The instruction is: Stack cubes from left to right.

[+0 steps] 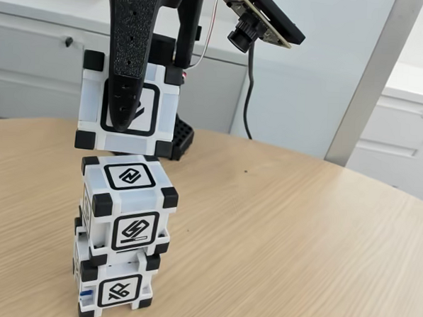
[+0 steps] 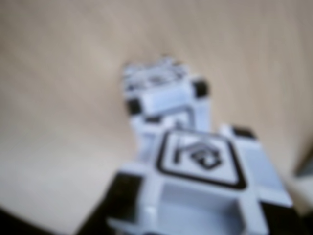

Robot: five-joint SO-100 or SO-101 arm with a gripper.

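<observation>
Three cubes are seen, and the uppermost one, the top cube [image 1: 129, 103], is clamped between the black jaws, one finger [image 1: 127, 76] lying down the middle of its front face while the other is hidden behind it. The gripper [image 1: 129, 108] is thus closed on this cube, which is held slightly tilted and just above the stack; its underside does not touch the cube below. In the wrist view the same held cube [image 2: 205, 186] is shown large and blurred at the lower right, a black-framed glyph being visible on its face. Beneath it, the middle cube [image 1: 129, 200] is set on the bottom cube [image 1: 112, 285], turned a little askew so that its edges overhang. In the wrist view the stacked pair [image 2: 164, 95] is seen blurred beyond the held cube. The stack stands on the light wooden table [image 1: 285, 240], near its front edge at the left of the fixed view, well apart from the curved far edge. Above the table, a small camera [image 1: 257, 22] is carried on the arm, a cable hanging from it.
</observation>
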